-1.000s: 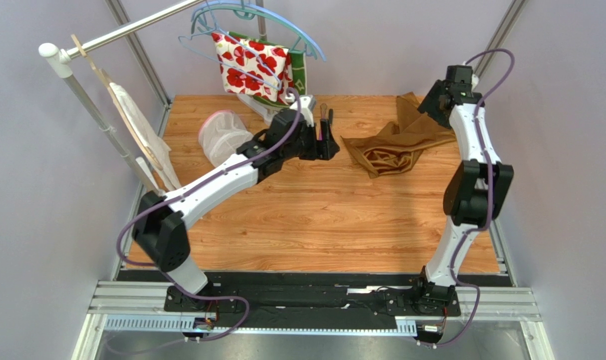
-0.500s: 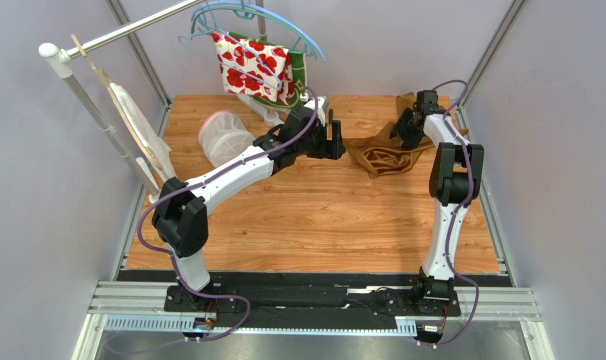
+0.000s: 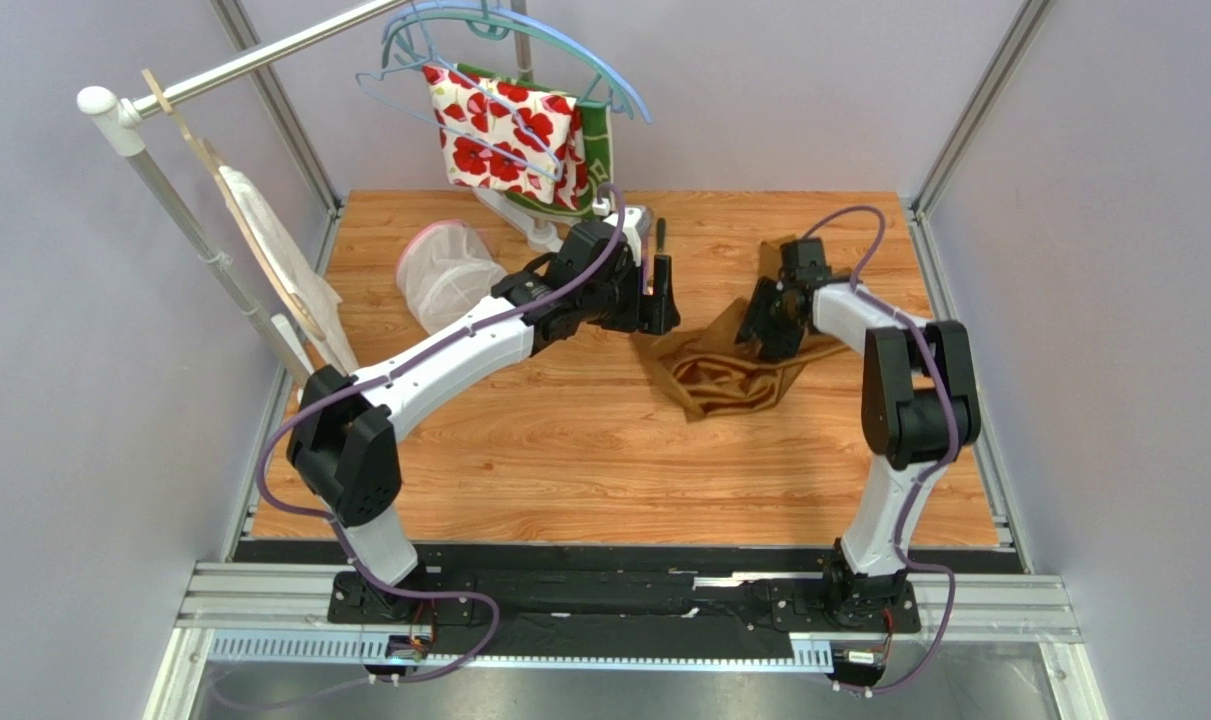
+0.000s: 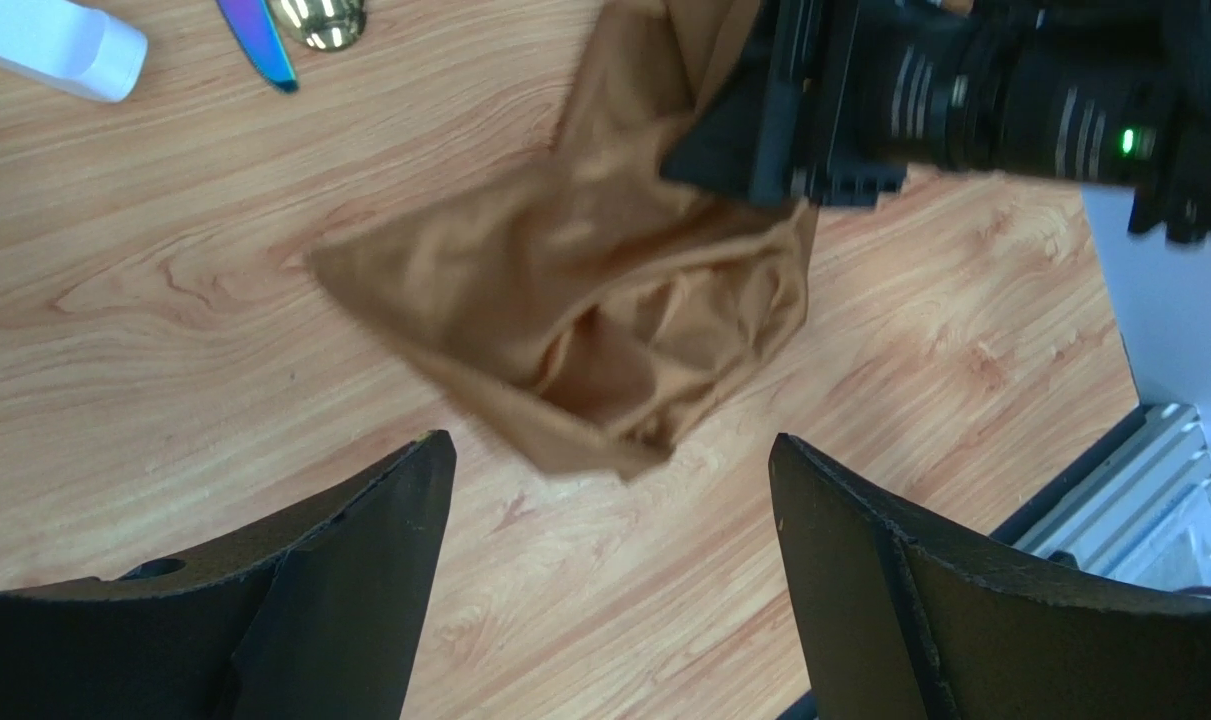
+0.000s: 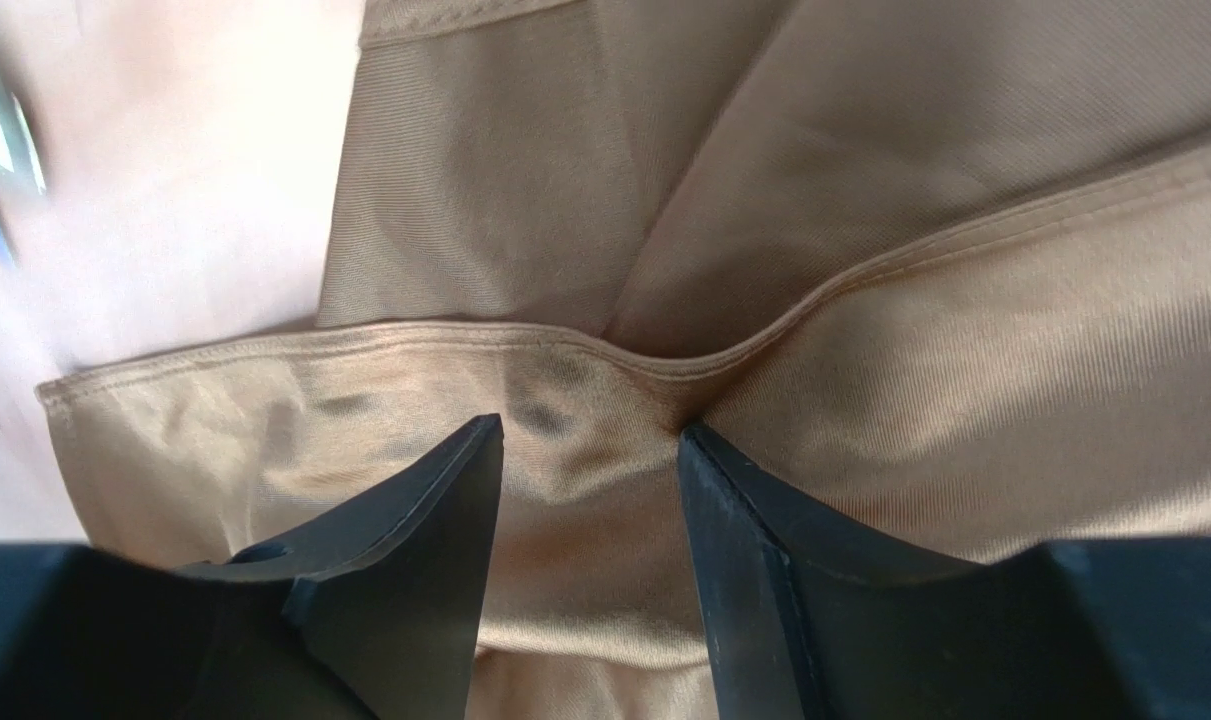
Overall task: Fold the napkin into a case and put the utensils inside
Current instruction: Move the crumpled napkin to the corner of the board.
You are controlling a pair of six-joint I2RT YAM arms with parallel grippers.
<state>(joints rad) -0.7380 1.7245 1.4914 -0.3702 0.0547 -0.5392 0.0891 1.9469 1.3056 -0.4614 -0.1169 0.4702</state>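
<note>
Napkin (image 3: 724, 368): crumpled, shiny golden-brown heap, 3 o'clock of table (image 3: 596, 450) centre. Right gripper (image 5: 589, 432) presses on its 1 o'clock fold. Left gripper (image 4: 608, 450) gapes at its 10 o'clock. Open wood at 6–9 o'clock.

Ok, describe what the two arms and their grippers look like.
Both the left arm and right arm have white links joined by bulky black joints, with a thin purple cable looping along each. The left gripper and right gripper are matte black, each with two broad wedge-shaped fingers tapering to a tip. A small green light glows near the right wrist.
</note>
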